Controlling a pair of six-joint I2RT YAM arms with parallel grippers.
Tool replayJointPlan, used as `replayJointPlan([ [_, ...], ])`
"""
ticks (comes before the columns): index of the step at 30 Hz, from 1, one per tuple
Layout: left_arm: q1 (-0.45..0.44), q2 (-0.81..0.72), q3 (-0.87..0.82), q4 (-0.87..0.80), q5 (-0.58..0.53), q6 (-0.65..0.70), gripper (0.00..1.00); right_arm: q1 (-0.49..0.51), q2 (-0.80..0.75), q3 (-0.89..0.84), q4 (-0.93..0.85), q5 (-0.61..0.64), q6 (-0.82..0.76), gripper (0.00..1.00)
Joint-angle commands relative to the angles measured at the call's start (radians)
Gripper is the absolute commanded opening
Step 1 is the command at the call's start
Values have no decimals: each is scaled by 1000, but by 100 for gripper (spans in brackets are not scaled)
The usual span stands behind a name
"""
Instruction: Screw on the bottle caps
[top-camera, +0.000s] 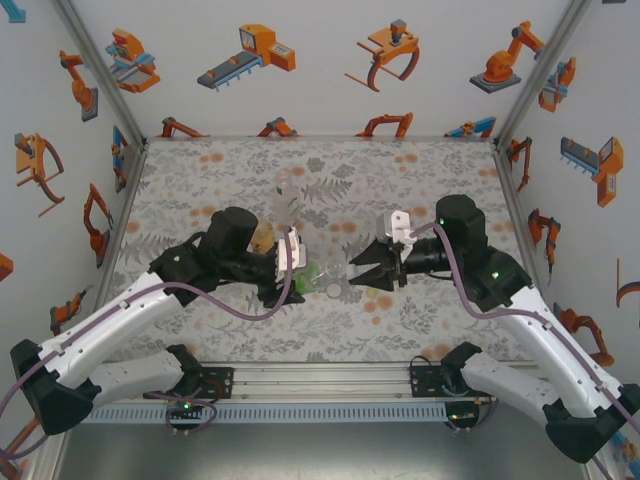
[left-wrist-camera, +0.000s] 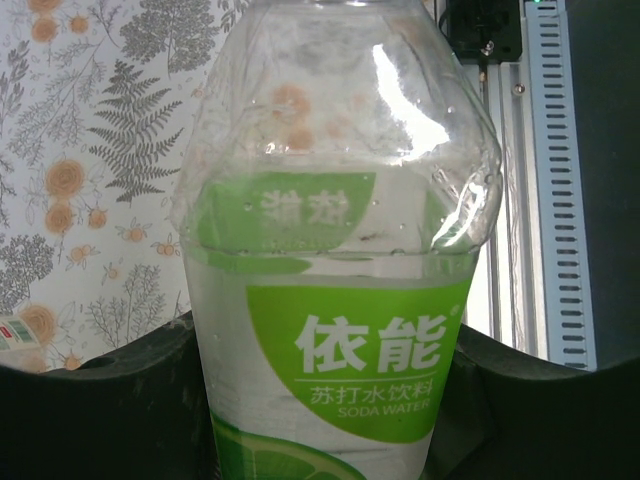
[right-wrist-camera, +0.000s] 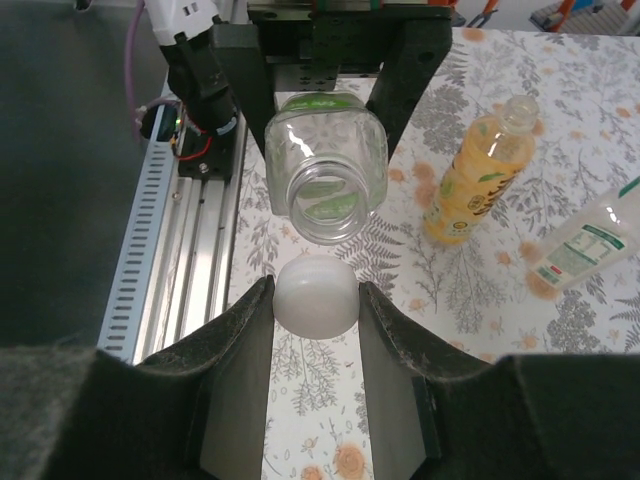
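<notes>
My left gripper (left-wrist-camera: 320, 400) is closed tight on the body of the short green bottle (left-wrist-camera: 330, 300), holding it tipped over so its open mouth faces my other hand. My right gripper (right-wrist-camera: 316, 300) is nearly closed, pinching a white cap (right-wrist-camera: 316, 293) between its fingertips, just in front of that mouth (I cannot tell whether cap and rim touch). From above, both fingertip pairs meet over the middle of the table (top-camera: 220, 180). Beyond the right gripper and off to its right, the amber-yellow bottle (right-wrist-camera: 480, 180) stands upright, and further right the slim clear bottle (right-wrist-camera: 590, 240) appears tilted.
</notes>
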Motion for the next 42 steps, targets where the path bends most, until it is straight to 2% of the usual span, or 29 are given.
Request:
replayJointPlan([
  [1, -9, 8, 50, -67, 31, 39, 0, 20, 6, 45, 16, -17, -25, 2],
  [19, -25, 17, 100, -202, 31, 84, 0, 121, 82, 106, 27, 17, -26, 0],
  [33, -28, 5, 94, -202, 47, 77, 0, 168, 114, 116, 22, 48, -32, 0],
  [42, -28, -33, 64, -136, 63, 58, 0, 187, 123, 110, 23, 68, -38, 0],
])
